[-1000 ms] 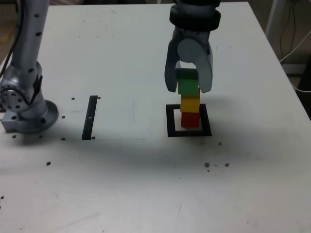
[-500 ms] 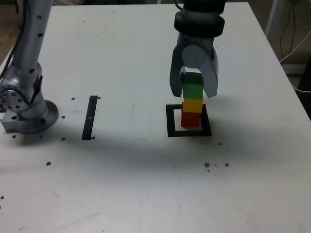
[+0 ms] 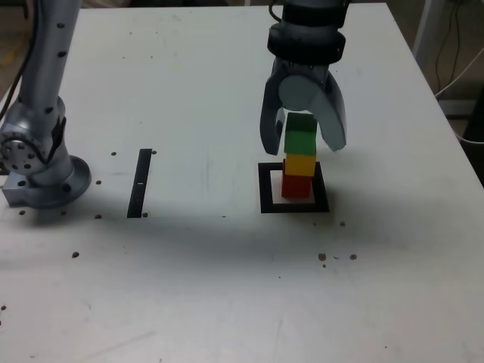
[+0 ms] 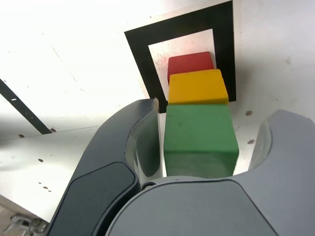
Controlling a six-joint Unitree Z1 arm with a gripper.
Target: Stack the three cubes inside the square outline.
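We're looking at the gripper (image 3: 303, 144) poised over the stack, its two grey jaws spread apart on either side of the green cube (image 3: 300, 134). In the wrist view there's a clear gap between one finger and the cube's face; the other finger (image 4: 142, 142) sits just beside it, and we can't tell if it touches. Nothing is clamped here: the jaws stand apart and the cube rests on its own.

Below it, the yellow cube (image 3: 299, 164), and under that the red cube (image 3: 296, 186), all three piled in one column. The red one sits on the white centre of the square outline (image 3: 266, 189), inside the black frame.

Out towards the exterior view's left, well apart from the stack, a thin black strip (image 3: 140, 182) lies on the white table (image 3: 189, 287). Further left stands the arm's grey base (image 3: 38, 170). Small dark specks (image 3: 337, 257) dot the tabletop near the outline.
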